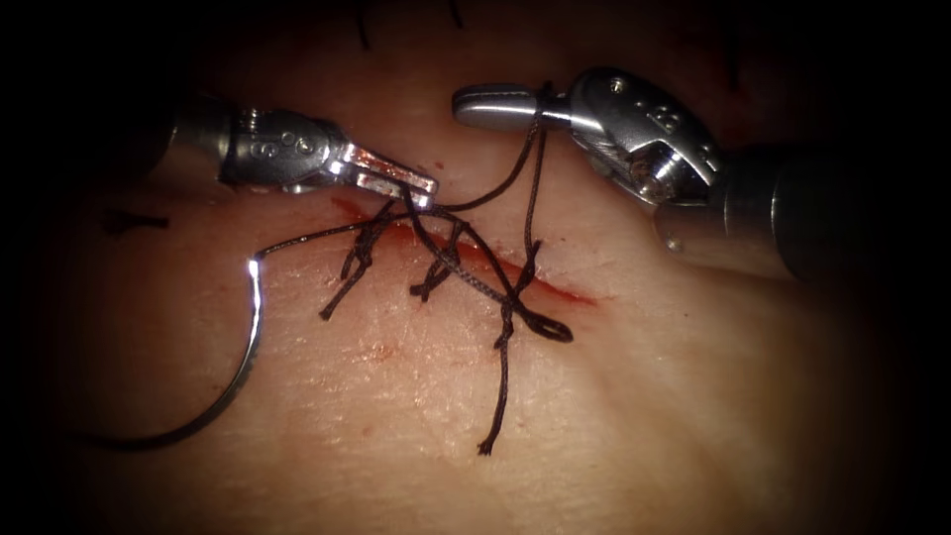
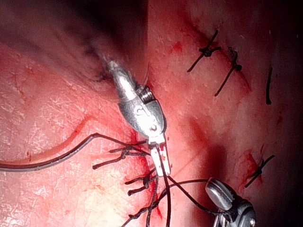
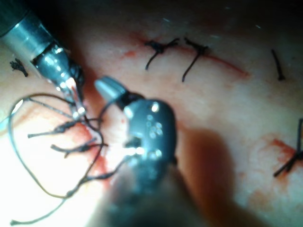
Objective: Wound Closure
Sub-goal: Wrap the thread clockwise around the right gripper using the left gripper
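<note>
- The cut [image 1: 466, 253] is seen as a red slanting line across the tissue [image 1: 634, 416], and it serves as the landmark for everything below.
- The left tool [image 1: 421, 190] is held just above the cut's left end, with its jaws pressed together on the thread [image 1: 533, 188]; the same pinch is seen in the left wrist view at the tip [image 2: 163, 171].
- The right tool [image 1: 475, 104] is held above the cut and well clear of it, its jaws closed with no gap seen between them.
- The thread is seen looped around the right tool's closed jaws, and two strands hang from there down to the cut.
- Whether the thread is also clamped between the right tool's jaws cannot be told.
- The needle [image 1: 243, 367] is found lying free on the tissue, well to the left of the cut, gripped by neither tool and not driven into the tissue.
- The needle's upper end is joined by a strand running back toward the cut's left end.
- Two tied stitches [image 1: 359, 260] are seen across the cut, with short cut ends splayed below it.
- A small loop [image 1: 555, 329] of thread is laid just beside the cut's right part.
</note>
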Robot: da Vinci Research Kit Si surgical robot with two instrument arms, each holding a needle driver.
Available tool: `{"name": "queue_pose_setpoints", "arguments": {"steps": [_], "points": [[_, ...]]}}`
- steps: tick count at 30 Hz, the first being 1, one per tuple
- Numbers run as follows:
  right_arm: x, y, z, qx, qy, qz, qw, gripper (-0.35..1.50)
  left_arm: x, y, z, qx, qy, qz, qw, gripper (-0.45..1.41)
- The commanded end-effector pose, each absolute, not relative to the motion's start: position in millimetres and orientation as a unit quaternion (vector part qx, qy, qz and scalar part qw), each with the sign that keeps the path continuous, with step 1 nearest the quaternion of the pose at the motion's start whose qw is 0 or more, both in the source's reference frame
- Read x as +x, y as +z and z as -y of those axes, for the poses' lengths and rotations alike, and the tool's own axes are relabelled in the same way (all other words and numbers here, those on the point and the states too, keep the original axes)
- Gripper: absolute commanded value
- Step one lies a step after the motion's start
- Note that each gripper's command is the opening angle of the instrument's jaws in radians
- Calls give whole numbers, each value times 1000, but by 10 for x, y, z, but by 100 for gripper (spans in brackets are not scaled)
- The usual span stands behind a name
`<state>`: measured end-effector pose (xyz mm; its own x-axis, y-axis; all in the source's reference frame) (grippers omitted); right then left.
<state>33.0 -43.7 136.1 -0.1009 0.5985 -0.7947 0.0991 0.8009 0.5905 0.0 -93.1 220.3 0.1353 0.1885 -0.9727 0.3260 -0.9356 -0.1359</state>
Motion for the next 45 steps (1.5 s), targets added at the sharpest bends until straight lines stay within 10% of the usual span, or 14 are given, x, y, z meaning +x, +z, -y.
{"name": "queue_pose_setpoints", "arguments": {"steps": [1,3,5,8,45], "points": [[340,1362,438,253,199,-716,619,-35,-5,2215,936,752,-635,-170,49,-45],[342,1363,440,278,211,-711,610,-35,-5,2220,935,751,-636,-172,45,-45],[346,1367,448,298,221,-706,604,88,-5,2218,931,752,-634,-172,43,-45],[349,1372,458,327,217,-702,594,130,-7,2210,928,753,-634,-174,39,-45],[303,1320,540,383,62,-728,565,95,-5,2206,915,763,-615,-192,51,-45]]}}
